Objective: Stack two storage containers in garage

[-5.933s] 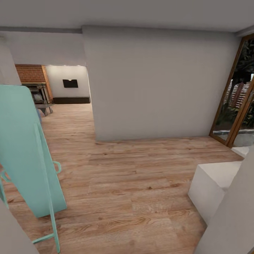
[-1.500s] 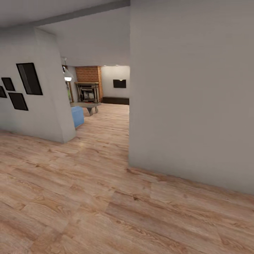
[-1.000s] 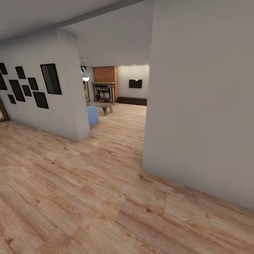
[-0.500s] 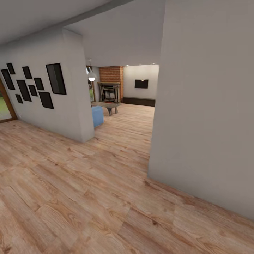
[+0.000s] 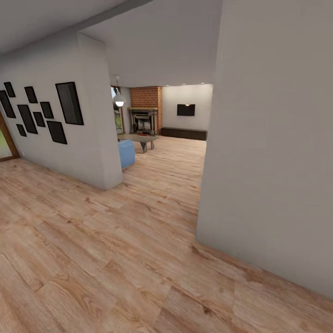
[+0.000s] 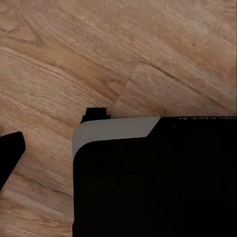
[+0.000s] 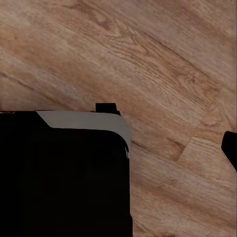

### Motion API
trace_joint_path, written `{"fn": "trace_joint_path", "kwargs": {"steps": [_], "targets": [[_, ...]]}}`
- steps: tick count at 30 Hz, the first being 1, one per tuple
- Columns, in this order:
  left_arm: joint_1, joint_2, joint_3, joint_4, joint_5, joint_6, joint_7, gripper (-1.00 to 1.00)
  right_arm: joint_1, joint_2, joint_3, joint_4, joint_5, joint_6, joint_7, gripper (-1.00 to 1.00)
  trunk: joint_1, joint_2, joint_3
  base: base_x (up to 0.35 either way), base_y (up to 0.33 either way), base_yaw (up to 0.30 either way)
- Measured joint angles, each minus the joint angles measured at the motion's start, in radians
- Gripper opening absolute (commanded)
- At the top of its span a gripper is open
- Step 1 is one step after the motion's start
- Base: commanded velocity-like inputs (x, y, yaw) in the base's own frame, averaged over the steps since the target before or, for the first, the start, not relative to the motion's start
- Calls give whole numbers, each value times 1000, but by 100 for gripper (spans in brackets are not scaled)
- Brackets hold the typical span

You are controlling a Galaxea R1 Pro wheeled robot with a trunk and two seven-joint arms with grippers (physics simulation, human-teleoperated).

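Ahead, past a grey wall [image 5: 273,152], the living room [image 5: 162,125] shows its brick fireplace [image 5: 144,115] and wall TV [image 5: 186,109]. Both claws' openness cannot be told; each wrist camera looks down at wood floor [image 6: 123,49].

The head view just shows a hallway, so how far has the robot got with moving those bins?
Nothing looks done yet. The robot is on the wood floor between two grey walls, facing an opening to the living room with its brick fireplace, wall TV and blue sofa. The wrist views look down at bare planks and the robot's dark base. Fetching both bins, carrying them to the garage and stacking remain.
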Motion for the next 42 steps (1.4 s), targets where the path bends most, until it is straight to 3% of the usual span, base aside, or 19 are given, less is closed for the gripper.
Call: {"fn": "trace_joint_path", "kwargs": {"steps": [13, 42], "targets": [[0, 0, 0, 0, 0, 0, 0, 100, 0, 0, -1, 0, 0, 0, 0, 100, 0, 0, 0, 321, 0, 192], [0, 1, 0, 0, 1, -1, 0, 100, 0, 0, -2, 0, -1, 0, 0, 100, 0, 0, 0, 320, 0, 4]]}}
